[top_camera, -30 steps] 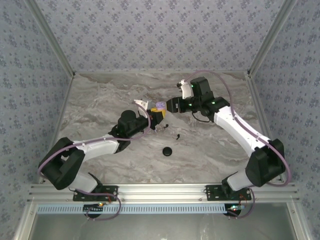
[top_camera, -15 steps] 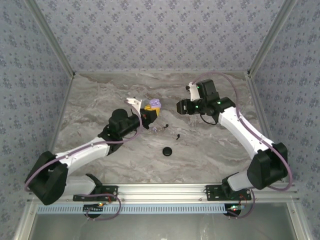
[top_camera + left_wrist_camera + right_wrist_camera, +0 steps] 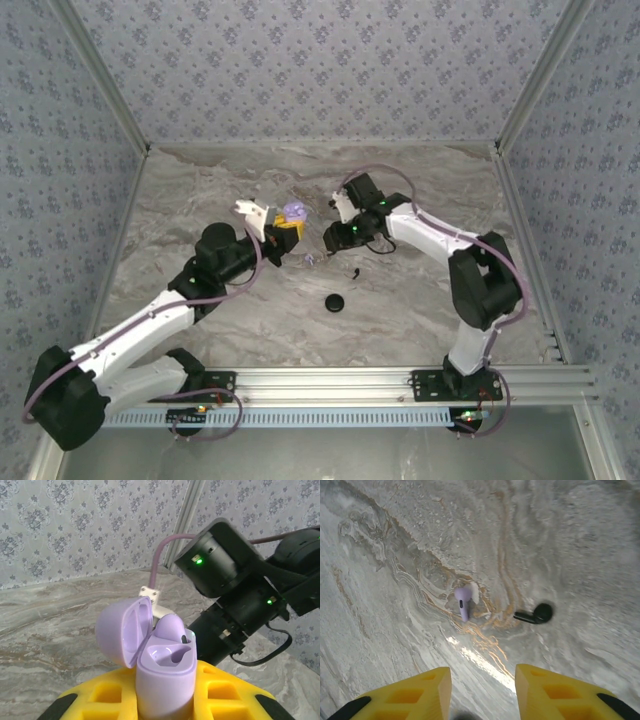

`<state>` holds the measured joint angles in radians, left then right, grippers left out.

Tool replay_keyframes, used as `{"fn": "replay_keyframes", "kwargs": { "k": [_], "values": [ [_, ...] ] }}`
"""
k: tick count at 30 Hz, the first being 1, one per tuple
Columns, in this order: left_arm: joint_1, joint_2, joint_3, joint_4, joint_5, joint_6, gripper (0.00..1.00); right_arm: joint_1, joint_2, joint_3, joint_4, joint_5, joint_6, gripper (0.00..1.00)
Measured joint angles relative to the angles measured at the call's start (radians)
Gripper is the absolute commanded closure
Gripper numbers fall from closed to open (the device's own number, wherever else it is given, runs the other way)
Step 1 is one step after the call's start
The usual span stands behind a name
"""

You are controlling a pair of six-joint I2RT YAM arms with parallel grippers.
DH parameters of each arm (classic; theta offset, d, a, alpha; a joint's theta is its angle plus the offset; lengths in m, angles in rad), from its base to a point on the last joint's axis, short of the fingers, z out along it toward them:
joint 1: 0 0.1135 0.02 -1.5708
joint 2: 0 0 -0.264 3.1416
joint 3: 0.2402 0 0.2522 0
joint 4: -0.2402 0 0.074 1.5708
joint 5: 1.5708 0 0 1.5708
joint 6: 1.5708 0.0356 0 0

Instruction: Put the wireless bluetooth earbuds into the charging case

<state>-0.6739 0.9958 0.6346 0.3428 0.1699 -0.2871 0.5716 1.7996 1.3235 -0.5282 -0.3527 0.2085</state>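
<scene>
1. The left gripper (image 3: 284,223) is clamped on the charging case (image 3: 293,211), holding it above the marble table (image 3: 200,190), just left of centre in the top view.
2. Over to the left wrist view: the case sits upright between the yellow pads (image 3: 220,695) with its lid (image 3: 121,636) swung open to the left. One seated bud (image 3: 170,628) is tucked in at the back, and the socket in front of it looks vacant.
3. The right gripper (image 3: 333,236) hangs nose-down right of the case, jaws parted, gripping nothing. Its yellow fingers (image 3: 410,695) line the bottom edge of its wrist view.
4. Between those fingers and further up the frame, the lavender earbud (image 3: 463,601) lies flat on the marble at mid-frame, stem pointing down the picture. The black earbud (image 3: 535,614) lies to its right, near but not touching.
5. A black disc (image 3: 335,302) rests below centre in the top view, apart from both buds.
6. Handling call: the lavender earbud looks tiny, feather-light, hard and glossy, so I'd expect it to skid or pop out under a careless pinch.
7. Best hold, I'd say, is across the rounded head, leaving the stem free to lead into the socket.
</scene>
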Motion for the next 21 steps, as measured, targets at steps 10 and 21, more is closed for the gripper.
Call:
{"fn": "replay_keyframes", "kwargs": {
  "k": [10, 21],
  "values": [
    [0.006, -0.067, -0.007, -0.088, -0.034, 0.014, 0.79, 0.061, 0.148, 0.079, 0.012, -0.003, 0.000, 0.66],
    [0.006, -0.089, -0.028, -0.109, -0.052, 0.014, 0.79, 0.109, 0.264, 0.179, 0.005, 0.030, 0.000, 0.66]
  ]
}}
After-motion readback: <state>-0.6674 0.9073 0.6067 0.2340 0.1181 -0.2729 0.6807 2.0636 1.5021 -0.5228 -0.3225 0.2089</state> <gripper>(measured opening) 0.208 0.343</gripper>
